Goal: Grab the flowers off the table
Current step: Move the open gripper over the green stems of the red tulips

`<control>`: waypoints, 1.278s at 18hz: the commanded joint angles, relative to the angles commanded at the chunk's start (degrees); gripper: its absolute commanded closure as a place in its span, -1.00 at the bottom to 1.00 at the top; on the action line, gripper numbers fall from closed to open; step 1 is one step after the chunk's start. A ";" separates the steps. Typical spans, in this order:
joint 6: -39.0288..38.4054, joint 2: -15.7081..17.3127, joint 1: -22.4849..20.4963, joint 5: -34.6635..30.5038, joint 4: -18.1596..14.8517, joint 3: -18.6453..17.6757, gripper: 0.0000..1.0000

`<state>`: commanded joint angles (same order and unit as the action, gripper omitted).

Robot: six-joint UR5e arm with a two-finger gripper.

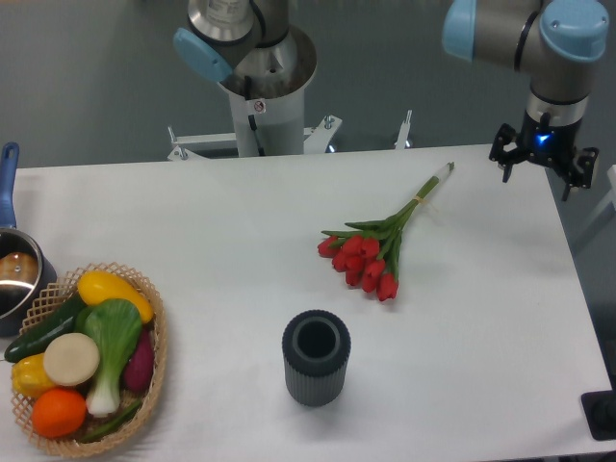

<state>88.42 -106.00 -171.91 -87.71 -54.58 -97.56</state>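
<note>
The gripper [544, 166], fingers spread wide and holding nothing, hangs up-right of the flowers [371, 252], whose stems slant toward it, red heads pointing away.

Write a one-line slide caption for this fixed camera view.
Open gripper hovers over the table's far right corner, away from the red flowers lying beside a dark cup.

Bare table [241, 212] around flowers [371, 250]; dark cup [316, 356] near blooms, basket [154, 356] well apart
</note>
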 joint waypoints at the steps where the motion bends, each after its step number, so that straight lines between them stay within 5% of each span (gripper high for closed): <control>1: 0.00 0.09 0.17 0.00 0.00 -0.52 -1.00; 14: -0.18 6.06 1.49 4.31 0.00 -12.30 -1.00; 23: -1.23 7.38 9.31 1.85 0.09 -18.19 -1.00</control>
<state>87.19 -98.62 -162.60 -85.86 -54.49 -115.74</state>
